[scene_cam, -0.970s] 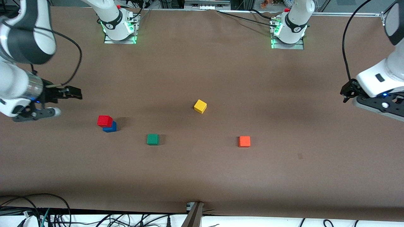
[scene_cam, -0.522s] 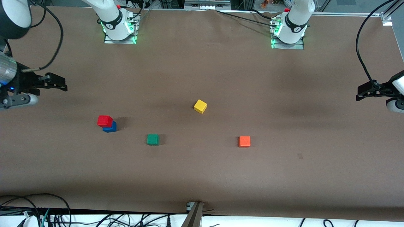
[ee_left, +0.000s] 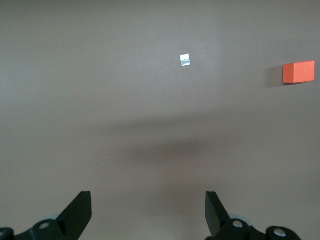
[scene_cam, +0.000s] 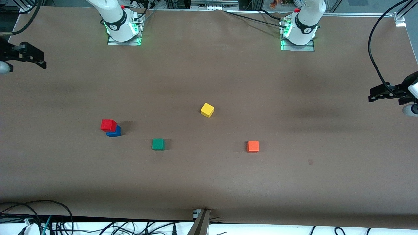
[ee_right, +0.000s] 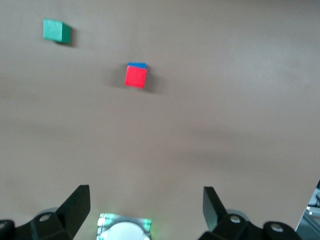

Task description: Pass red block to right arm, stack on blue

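Retreating right gripper [scene_cam: 40, 62], seemingly higher.

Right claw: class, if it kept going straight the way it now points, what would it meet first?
Probably bare table: the open right claw faces brown cloth, with the red block on the blue block off its line.

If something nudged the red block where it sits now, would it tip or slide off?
The red block sits on the blue block, seemingly offset rather than squarely over it, so a sideways nudge would probably slide it off. Flat faces mean it should not roll. It looks small, rigid and probably light, so it would likely shift easily.
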